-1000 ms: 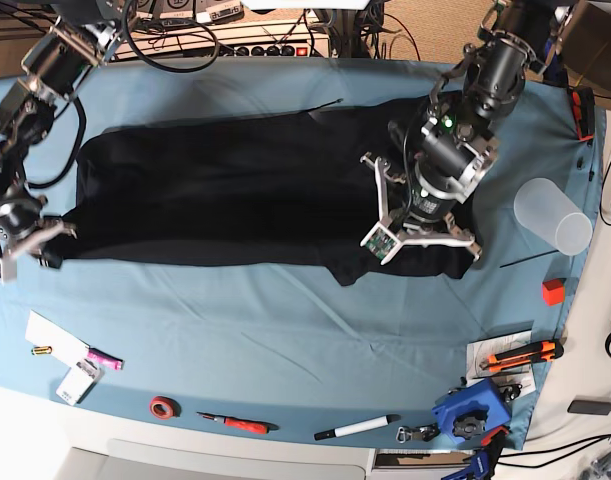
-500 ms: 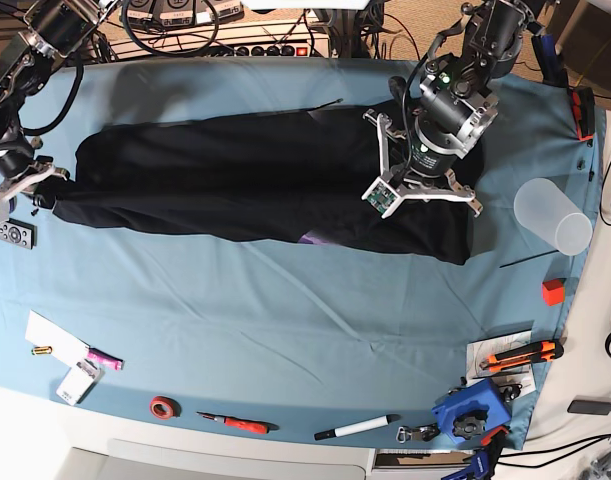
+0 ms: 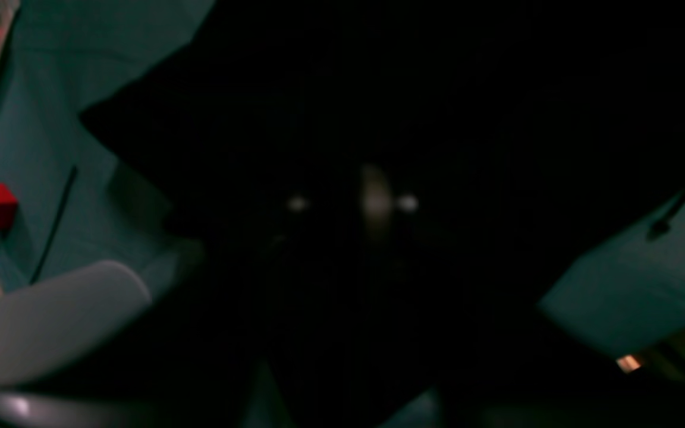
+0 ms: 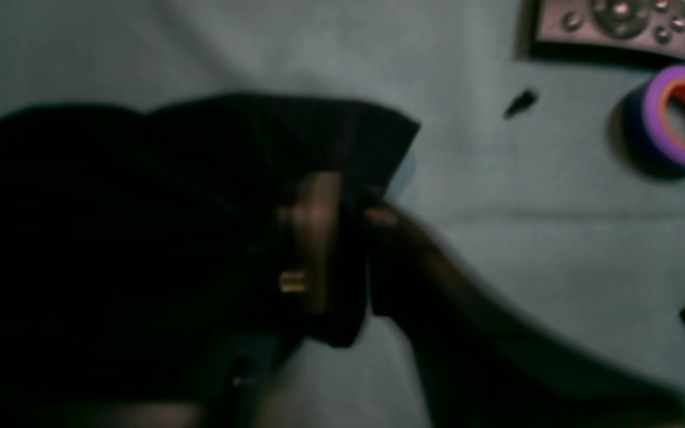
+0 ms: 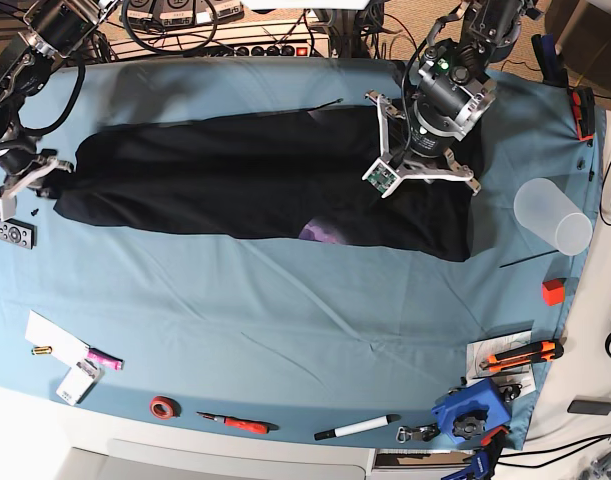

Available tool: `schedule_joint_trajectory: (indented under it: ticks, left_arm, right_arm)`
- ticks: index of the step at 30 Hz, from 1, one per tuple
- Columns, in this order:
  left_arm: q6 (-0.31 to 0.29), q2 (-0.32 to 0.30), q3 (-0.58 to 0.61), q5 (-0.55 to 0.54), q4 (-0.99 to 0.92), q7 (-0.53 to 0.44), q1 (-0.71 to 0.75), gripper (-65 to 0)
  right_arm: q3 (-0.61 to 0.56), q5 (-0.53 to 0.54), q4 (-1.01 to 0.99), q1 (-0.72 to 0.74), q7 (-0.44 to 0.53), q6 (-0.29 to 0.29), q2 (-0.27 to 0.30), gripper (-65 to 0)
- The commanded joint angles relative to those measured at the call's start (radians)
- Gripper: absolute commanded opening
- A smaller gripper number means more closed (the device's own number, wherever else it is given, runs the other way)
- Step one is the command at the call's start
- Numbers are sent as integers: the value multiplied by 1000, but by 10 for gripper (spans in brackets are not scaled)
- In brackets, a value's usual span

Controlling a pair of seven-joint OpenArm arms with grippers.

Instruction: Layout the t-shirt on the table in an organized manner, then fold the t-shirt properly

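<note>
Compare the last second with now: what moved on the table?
Both arms drew the t-shirt toward the table's far edge, its near hem rising and a purple print patch emerging. The right claw keeps gripping the shirt corner. The tools and cup stayed put.

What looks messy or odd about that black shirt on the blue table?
The t-shirt isn't spread flat: it lies doubled into a long band across the table, and a patch of purple print peeks out under its near edge.

Base view bright, evenly lit, sharp. Both wrist views dim, soft, blurred; left wrist nearly black, t-shirt (image 3: 378,148) swallowing light; faint glints mid-frame.
</note>
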Motion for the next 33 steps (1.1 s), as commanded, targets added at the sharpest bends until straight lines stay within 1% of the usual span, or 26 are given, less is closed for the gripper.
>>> schedule_joint_trajectory:
  ticks: [1, 2, 5, 8, 9, 10, 14, 16, 18, 19, 21, 22, 24, 26, 27, 29, 31, 33]
  left_arm:
    - [14, -5, -5, -1, 19, -4, 0, -422]
    - [31, -5, -5, -14, 19, 6, 2, -395]
    - [76, -5, -6, -24, 27, 48, 2, -388]
    - [101, -5, -5, -21, 68, 55, 9, -388]
    - [103, -4, -5, -15, 85, 51, 13, -388]
    - [103, -3, -5, -2, 103, 42, 19, -388]
    - [103, -2, -5, 14, 146, 30, 37, -388]
    - [103, -2, -5, 10, 147, 22, 37, -388]
    - [103, -2, -5, 10, 146, 20, 37, -388]
    - [103, -2, -5, 10, 147, 17, 37, -388]
    - [103, -2, -5, 10, 146, 16, 38, -388]
    - [102, -2, -5, 10, 146, 16, 40, -388]
    - [103, -2, -5, 10, 146, 14, 46, -388]
    - [103, -2, -5, 10, 146, 12, 50, -388]
    - [103, -2, -5, 10, 146, 10, 52, -388]
    - [103, -2, -5, 10, 146, 2, 54, -388]
    - [103, -2, -5, 10, 146, -2, 53, -388]
    - [103, -2, -5, 10, 146, -7, 53, -388]
  right_arm:
    - [7, 22, 18, 11, -2, 1, 26, -439]
    - [7, 27, 18, 11, -23, 1, 27, -420]
    - [17, 119, 18, 11, -48, 1, 28, -420]
    - [63, 267, 18, 13, -32, 1, 27, -420]
    - [85, 287, 18, 14, -14, 1, 28, -420]
    - [108, 289, 18, 19, 1, 1, 27, -420]
    - [180, 290, 18, 24, -6, 1, 28, -420]
    - [187, 290, 18, 22, -49, 1, 31, -418]
    - [175, 321, 18, 10, -113, 1, 43, -415]
    - [172, 335, 18, 6, -142, 1, 45, -394]
    - [168, 334, 18, -5, -142, 1, 42, -348]
    - [169, 333, 18, -10, -142, 1, 39, -340]
    - [169, 307, 5, -17, -110, 1, 26, -340]
    - [168, 261, -34, -16, -64, -27, 11, -340]
    - [168, 259, -59, -17, -45, -32, 6, -340]
    - [168, 260, -121, -14, -26, -40, 3, -340]
    - [168, 268, -189, -6, -27, -39, 5, -340]
    - [168, 325, -244, -3, -47, -27, 3, -340]
